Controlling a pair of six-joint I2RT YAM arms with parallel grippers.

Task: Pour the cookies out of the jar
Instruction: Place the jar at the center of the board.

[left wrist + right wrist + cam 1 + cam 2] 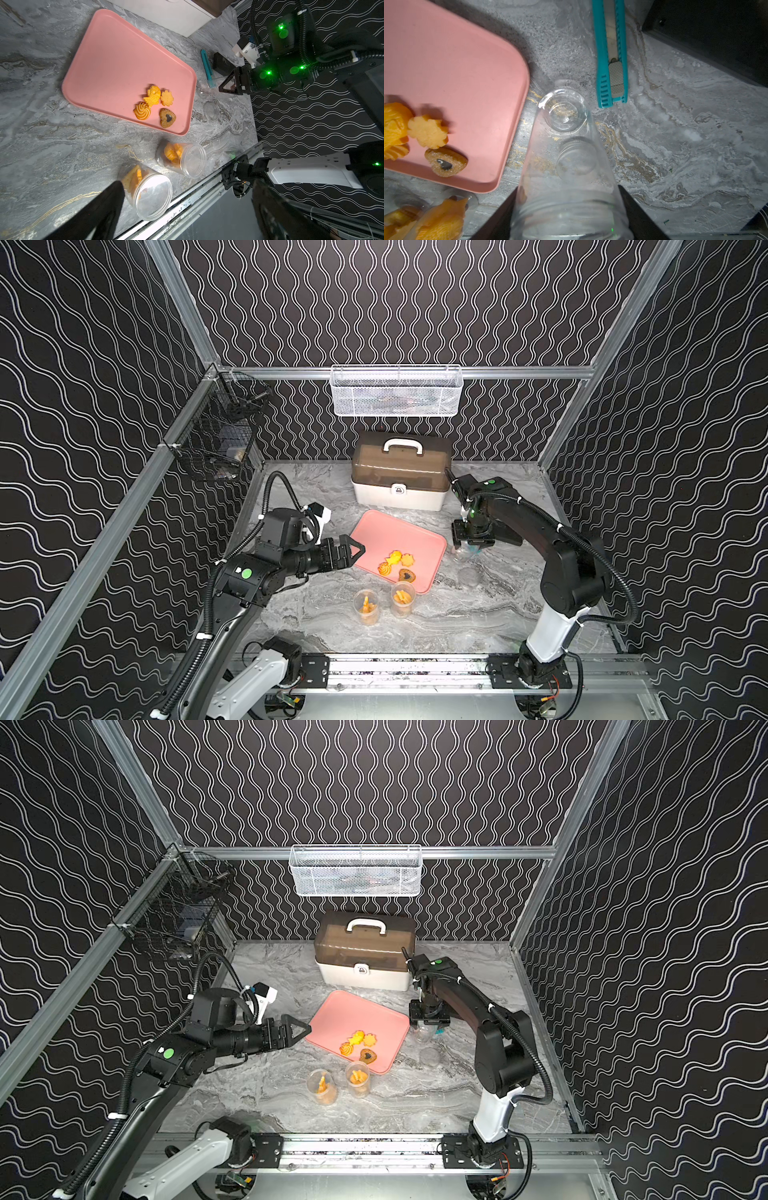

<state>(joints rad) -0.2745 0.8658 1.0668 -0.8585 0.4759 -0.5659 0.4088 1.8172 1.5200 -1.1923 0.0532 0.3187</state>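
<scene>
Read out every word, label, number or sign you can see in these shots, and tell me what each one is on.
No words or numbers can be read in any view.
Padlock symbol, no letters: on the white latch of the storage box.
Green round stickers on both arms: blank, no text.

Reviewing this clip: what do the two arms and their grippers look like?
The left arm and right arm are black with a white lower link, round green stickers and ribbed black cable hoses fixed by white ties. The left gripper and right gripper are black, built from triangular open frames.
</scene>
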